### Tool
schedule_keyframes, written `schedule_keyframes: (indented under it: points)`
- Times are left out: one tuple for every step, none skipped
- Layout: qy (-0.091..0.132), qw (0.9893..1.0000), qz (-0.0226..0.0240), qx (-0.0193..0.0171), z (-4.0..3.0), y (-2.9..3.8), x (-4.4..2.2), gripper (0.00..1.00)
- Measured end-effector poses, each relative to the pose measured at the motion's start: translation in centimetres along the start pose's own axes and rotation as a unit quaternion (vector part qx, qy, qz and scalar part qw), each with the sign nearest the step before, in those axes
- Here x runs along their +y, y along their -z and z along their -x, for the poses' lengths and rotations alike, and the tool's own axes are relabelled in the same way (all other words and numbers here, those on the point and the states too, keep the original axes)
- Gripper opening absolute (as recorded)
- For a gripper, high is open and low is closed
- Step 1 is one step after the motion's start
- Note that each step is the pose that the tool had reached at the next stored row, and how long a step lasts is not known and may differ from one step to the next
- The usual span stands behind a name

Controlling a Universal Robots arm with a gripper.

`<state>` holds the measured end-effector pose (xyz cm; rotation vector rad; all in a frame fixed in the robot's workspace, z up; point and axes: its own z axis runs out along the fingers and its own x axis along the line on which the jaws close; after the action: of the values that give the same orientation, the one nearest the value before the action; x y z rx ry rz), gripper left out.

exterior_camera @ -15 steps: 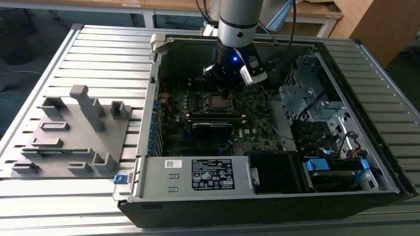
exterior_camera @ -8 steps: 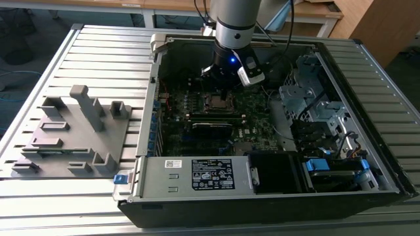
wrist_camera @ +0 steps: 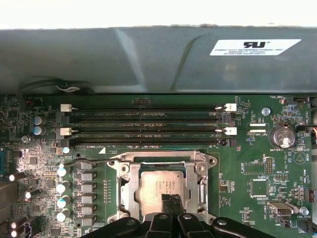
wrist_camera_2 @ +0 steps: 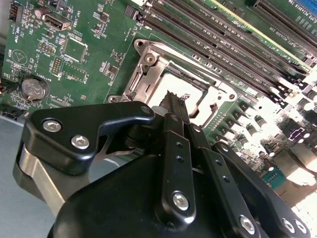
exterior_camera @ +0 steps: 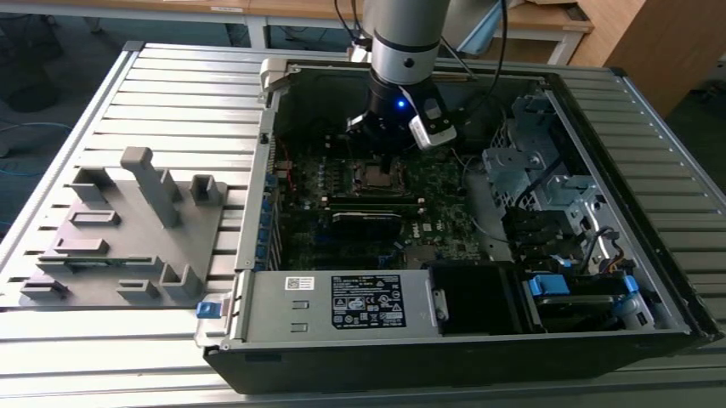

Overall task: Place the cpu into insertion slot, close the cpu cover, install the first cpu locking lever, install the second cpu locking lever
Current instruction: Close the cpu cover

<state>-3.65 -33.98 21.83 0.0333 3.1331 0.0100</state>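
Inside the open computer case, the insertion slot [exterior_camera: 378, 177] sits amid the green motherboard, just below my gripper [exterior_camera: 386, 146]. In the first wrist view the cpu [wrist_camera: 154, 186] lies flat in the slot [wrist_camera: 115, 163], its dull silver face showing. The cpu cover [wrist_camera: 130, 191] lies down around it as a silver frame. My gripper [wrist_camera: 172, 202] hangs right over the near part of the cpu face, fingertips pressed together and holding nothing. The second wrist view shows the same gripper [wrist_camera_2: 177, 101] pointing at the bright cpu [wrist_camera_2: 190, 87]. I cannot make out how the locking levers stand.
Long black memory slots [wrist_camera: 148, 124] run beside the socket, with the grey case wall [wrist_camera: 148, 59] beyond them. A coin battery [wrist_camera: 282, 136] sits on the board. A drive cage [exterior_camera: 533, 161] and power supply [exterior_camera: 340, 302] crowd the case. A grey fixture [exterior_camera: 125, 229] stands at the exterior view's left.
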Motion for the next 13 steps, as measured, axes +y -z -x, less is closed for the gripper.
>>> schedule_keyframes:
  points:
    - [0.000,1.0000,0.0000,0.0000,0.00,0.00,0.00,0.10]
    - [0.000,1.0000,0.0000,0.0000,0.00,0.00,0.00,0.10]
    - [0.000,1.0000,0.0000,0.0000,-0.02,-0.01,0.00,0.10]
    - [0.000,1.0000,0.0001,0.0000,-0.05,-0.03,0.00,0.10]
    - [0.000,1.0000,0.0000,0.0000,-0.10,-0.05,0.00,0.10]
    - [0.000,1.0000,0.0000,0.0000,-0.14,-0.06,-0.01,0.10]
    - [0.000,1.0000,0.0000,0.0000,-0.19,-0.07,-0.01,0.10]
    - [0.000,1.0000,-0.0001,0.0000,-0.25,-0.09,-0.01,0.10]
    - [0.000,1.0000,0.0000,-0.0001,-0.32,-0.10,-0.01,0.10]
    - [0.000,1.0000,0.0000,-0.0001,-0.40,-0.12,-0.01,0.10]
    - [0.000,1.0000,0.0000,-0.0001,-0.48,-0.14,-0.01,0.10]
    - [0.000,1.0000,0.0000,-0.0001,-0.59,-0.15,-0.02,0.10]
    - [0.000,1.0000,0.0000,-0.0001,-0.69,-0.17,-0.02,0.10]
